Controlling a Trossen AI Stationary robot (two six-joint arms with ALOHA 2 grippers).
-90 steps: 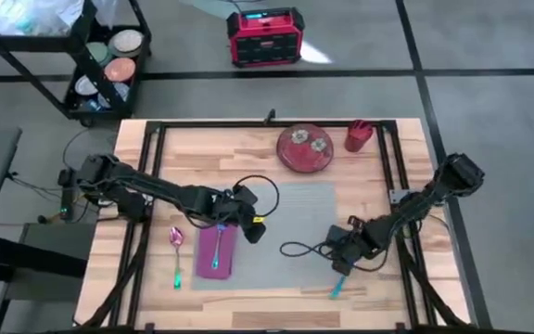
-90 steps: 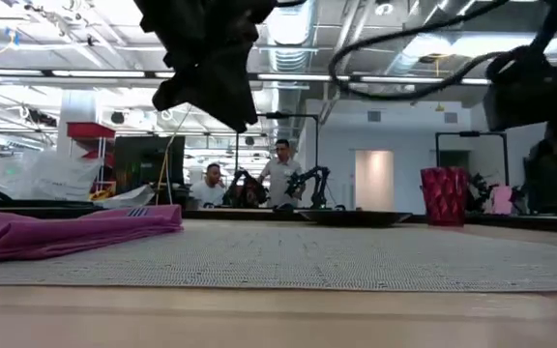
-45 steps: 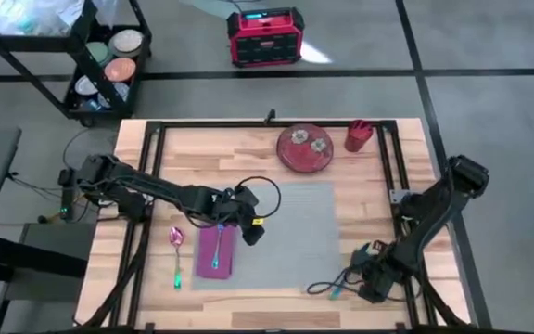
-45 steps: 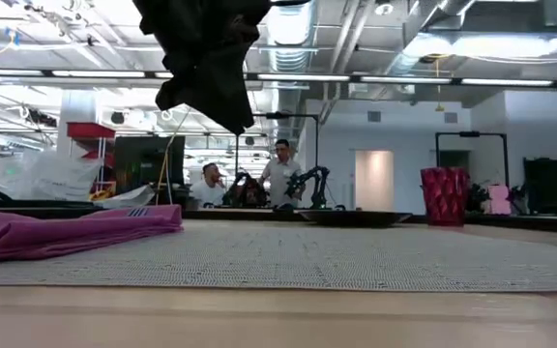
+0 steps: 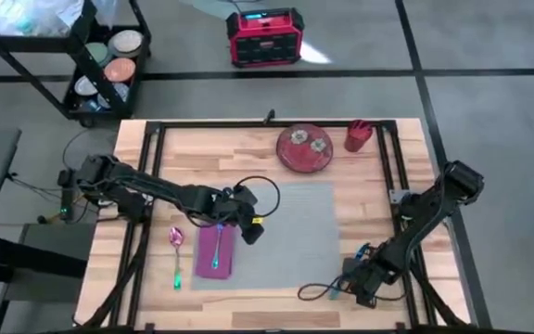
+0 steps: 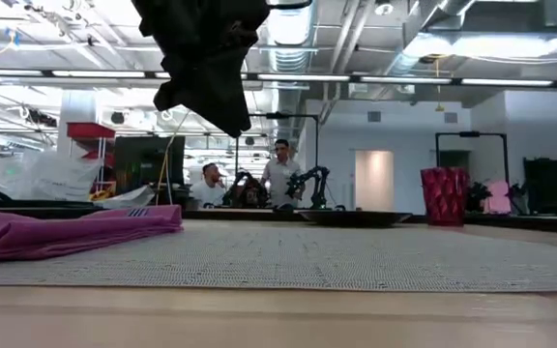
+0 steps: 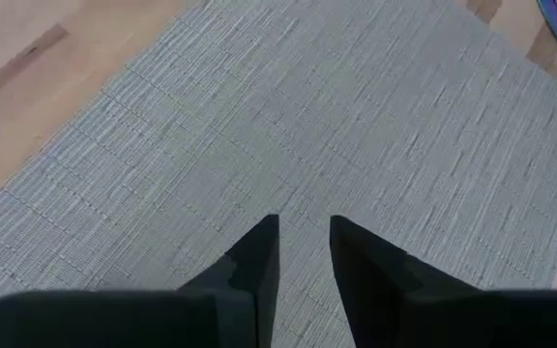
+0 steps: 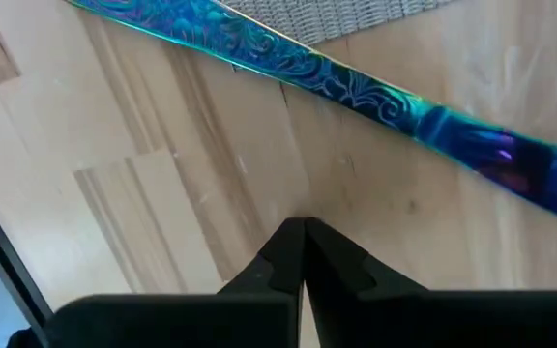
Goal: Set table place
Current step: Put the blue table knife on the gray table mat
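Spoon [image 5: 176, 252] on the table [image 5: 202, 148] at nine o'clock of the placemat [image 5: 290, 232]; napkin [image 5: 217, 250] with utensil laid on its nine-o'clock edge; left gripper [image 7: 303, 253] hung above, slightly parted, empty. Right gripper [image 8: 303, 253] closed, empty, beside the iridescent knife [image 8: 356, 82] at five o'clock. Cutlery step judged current; opening and straddling the handle is required.

grey placemat [image 5: 290, 234], red plate [image 5: 305, 147], magenta napkin [image 5: 217, 252]

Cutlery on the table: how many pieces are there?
3. A pink-and-green spoon on wood left of the magenta napkin; a blue piece on that napkin; a blue piece on wood by the placemat's corner, near the right claw. Arms may hide others.
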